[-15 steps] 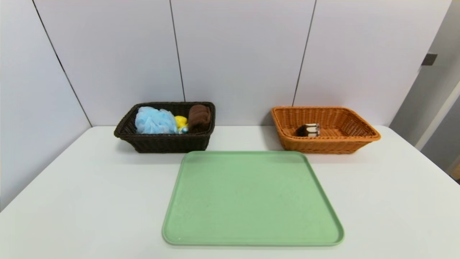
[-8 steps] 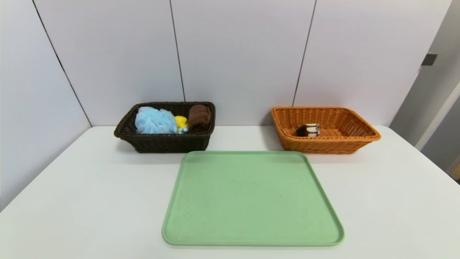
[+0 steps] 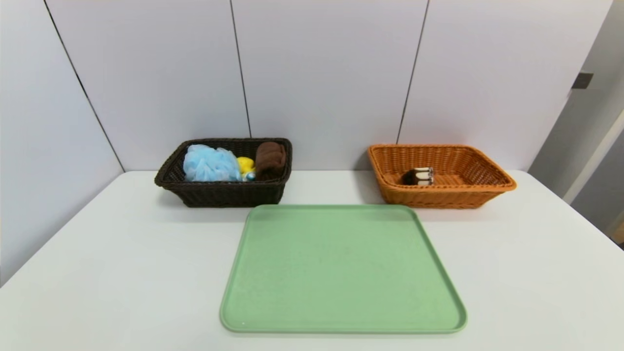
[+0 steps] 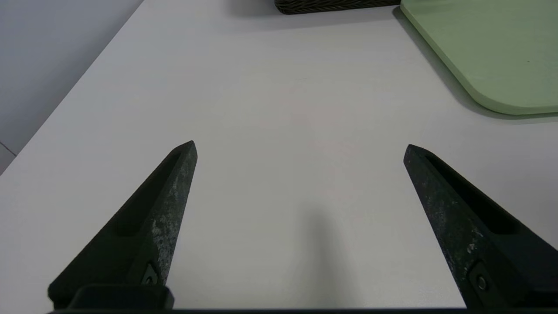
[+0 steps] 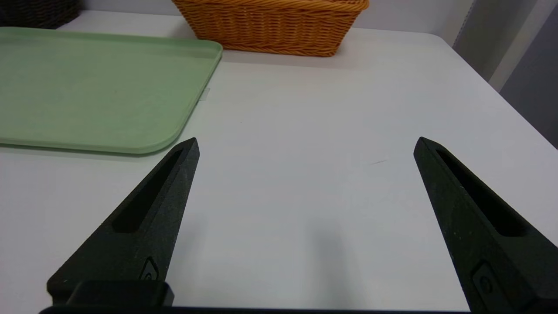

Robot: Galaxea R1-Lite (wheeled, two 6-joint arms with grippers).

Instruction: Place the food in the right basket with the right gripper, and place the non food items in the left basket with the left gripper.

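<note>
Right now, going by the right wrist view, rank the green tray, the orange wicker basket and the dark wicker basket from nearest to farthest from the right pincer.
1. Flat green plastic tray: nearest the open right pincer, off to its inner side.
2. Orange wicker basket: farther ahead, past the tray's far corner.
3. Dark brown wicker basket: farthest, beyond the tray's far edge.

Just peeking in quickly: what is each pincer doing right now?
Left pincer: open, holding nothing, over the bare table.
Right pincer: open, holding nothing, beside the green tray.
</note>
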